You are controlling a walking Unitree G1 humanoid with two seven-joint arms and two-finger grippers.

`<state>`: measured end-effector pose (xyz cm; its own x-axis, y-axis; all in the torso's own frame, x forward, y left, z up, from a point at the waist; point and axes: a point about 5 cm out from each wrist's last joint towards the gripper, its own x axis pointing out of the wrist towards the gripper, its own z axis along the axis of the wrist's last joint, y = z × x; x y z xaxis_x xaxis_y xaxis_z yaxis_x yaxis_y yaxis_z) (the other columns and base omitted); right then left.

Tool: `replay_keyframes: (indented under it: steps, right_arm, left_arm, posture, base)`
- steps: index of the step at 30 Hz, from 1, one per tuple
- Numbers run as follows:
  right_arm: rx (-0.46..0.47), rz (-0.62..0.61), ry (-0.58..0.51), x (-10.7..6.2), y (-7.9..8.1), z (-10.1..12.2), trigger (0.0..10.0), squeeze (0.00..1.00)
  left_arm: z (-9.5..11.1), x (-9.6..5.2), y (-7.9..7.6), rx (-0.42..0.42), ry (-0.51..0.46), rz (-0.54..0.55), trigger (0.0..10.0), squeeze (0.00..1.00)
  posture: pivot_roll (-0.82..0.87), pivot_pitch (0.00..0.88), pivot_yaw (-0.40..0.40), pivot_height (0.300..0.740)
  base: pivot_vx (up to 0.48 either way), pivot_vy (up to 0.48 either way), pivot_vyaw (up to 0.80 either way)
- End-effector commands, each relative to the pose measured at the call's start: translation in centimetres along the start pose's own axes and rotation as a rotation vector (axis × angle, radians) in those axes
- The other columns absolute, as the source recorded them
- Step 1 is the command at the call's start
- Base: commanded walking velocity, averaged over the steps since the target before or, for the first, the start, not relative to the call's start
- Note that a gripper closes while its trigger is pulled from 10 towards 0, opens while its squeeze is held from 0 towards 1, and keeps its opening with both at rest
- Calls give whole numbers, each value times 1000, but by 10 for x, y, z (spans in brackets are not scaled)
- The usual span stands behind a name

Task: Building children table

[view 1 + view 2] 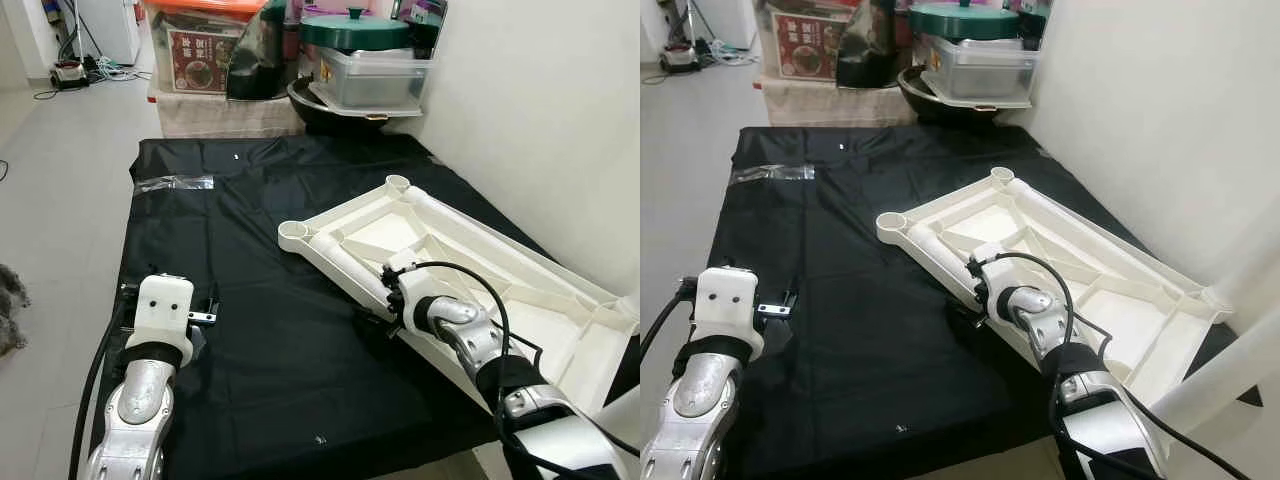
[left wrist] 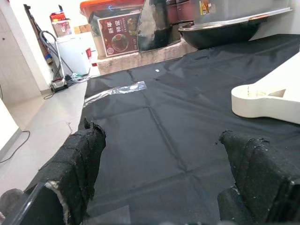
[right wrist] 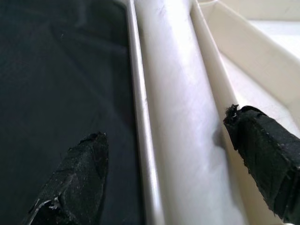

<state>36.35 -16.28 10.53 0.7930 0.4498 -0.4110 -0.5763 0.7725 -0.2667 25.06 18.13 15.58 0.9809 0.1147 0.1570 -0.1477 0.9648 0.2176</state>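
The white plastic children's tabletop (image 1: 480, 255) lies upside down on a black cloth (image 1: 230, 250), with round leg sockets (image 1: 295, 235) at its corners. A white tube leg (image 1: 345, 262) lies along its near left edge. My right gripper (image 3: 173, 173) is open and straddles this leg (image 3: 173, 93), one black finger (image 3: 79, 183) over the cloth side and the other (image 3: 267, 159) over the tabletop's inside. My left gripper (image 2: 164, 183) is open and holds nothing, low over the cloth to the left, with a corner socket (image 2: 255, 96) ahead of it.
A second white tube (image 1: 440, 205) lies along the tabletop's far edge, and another (image 1: 1220, 370) rises at the near right. Boxes (image 1: 200, 50), a black pan (image 1: 330, 105) and a clear container (image 1: 375, 75) crowd the back. A wall stands to the right, bare floor (image 1: 60, 200) to the left.
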Motion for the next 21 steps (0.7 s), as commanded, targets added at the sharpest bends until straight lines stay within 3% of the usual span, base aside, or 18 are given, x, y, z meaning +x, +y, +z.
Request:
replay_keyframes:
  steps: [1,4,8,14,17,21]
  right_arm:
    - [-8,-24,-30,0,-3,5,10000,0]
    - [-19,-77,-127,1,-4,18,10000,0]
    - [0,-79,-161,1,-3,21,10000,0]
    - [12,-10,-52,4,7,0,10000,0]
    - [51,3,-40,5,10,-4,10000,0]
    - [28,21,-42,5,13,-5,10000,0]
  left_arm:
    - [-2,0,-3,-5,3,-3,10000,0]
    - [-2,0,-4,-3,3,-7,10000,0]
    - [-2,0,-4,-1,3,-10,10000,0]
    - [-2,0,-6,-2,4,-14,10000,0]
    - [-2,0,-5,-3,4,-14,10000,0]
    - [-2,1,-6,-1,5,-15,10000,0]
  posture:
    - [113,0,-135,740]
    - [112,0,-132,740]
    - [111,0,-131,740]
    - [114,0,-135,740]
    - [115,0,-134,740]
    - [115,0,-133,740]
  base:
    - [0,0,0]
    - [0,0,0]
    - [0,0,0]
    - [0,0,0]
    - [0,0,0]
    - [0,0,0]
